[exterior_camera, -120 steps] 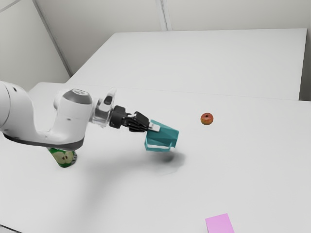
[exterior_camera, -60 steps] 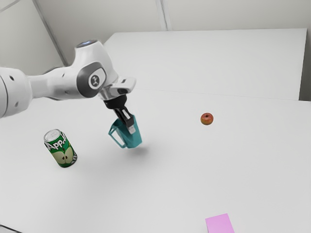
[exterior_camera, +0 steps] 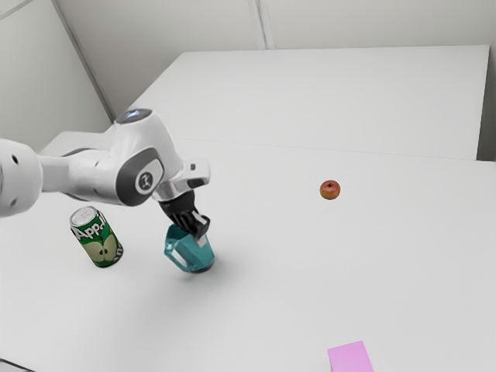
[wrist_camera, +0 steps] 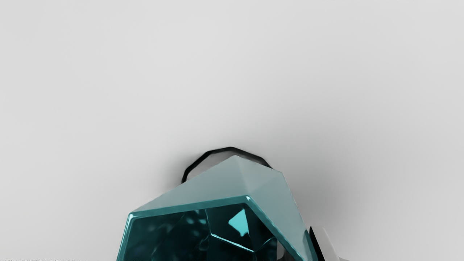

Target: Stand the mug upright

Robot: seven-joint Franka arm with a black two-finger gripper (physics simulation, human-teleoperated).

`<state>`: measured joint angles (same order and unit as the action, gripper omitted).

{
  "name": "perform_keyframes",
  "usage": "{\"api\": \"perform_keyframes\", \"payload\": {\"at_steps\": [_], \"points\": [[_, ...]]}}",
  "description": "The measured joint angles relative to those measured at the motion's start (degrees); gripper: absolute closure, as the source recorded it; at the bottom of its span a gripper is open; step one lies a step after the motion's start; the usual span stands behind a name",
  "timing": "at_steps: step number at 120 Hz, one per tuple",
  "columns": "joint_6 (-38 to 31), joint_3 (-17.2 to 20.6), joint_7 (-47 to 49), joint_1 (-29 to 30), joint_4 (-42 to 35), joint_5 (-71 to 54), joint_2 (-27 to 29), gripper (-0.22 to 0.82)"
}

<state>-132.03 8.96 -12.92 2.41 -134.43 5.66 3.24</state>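
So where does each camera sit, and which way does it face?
Exterior view: beside the arm, looking down across the table; the arm enters from the exterior view's left, its gripper on the mug.
Wrist view: at the gripper, facing down over the mug's open mouth toward the table; a fingertip shows at the bottom edge.
Shared: mug, table, gripper.

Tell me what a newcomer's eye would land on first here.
Probably the white arm reaching in from the exterior view's left, its black fingers gripping a tilted teal mug. Next, likely the green can just below the arm in that view, then the pink block at its bottom edge.
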Motion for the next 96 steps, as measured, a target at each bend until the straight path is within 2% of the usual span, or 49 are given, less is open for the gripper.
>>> {"api": "perform_keyframes", "payload": {"at_steps": [5,26,43,69,84,96], "points": [[-0.5,0.0,1.1,-0.2,-0.2,0.0,-0.1,0.78],[-1.5,0.3,4.4,-0.4,-0.3,0.7,-0.1,0.39],[-1.8,0.4,6.4,-0.3,-0.2,0.9,-0.1,0.2],[-1.5,0.2,8.5,-0.2,1.0,0.8,1.2,0.07],[5.6,0.3,9.5,0.2,11.5,0.8,2.2,0.04],[15.8,1.5,10.4,0.2,24.6,0.6,2.1,0.02]]}}
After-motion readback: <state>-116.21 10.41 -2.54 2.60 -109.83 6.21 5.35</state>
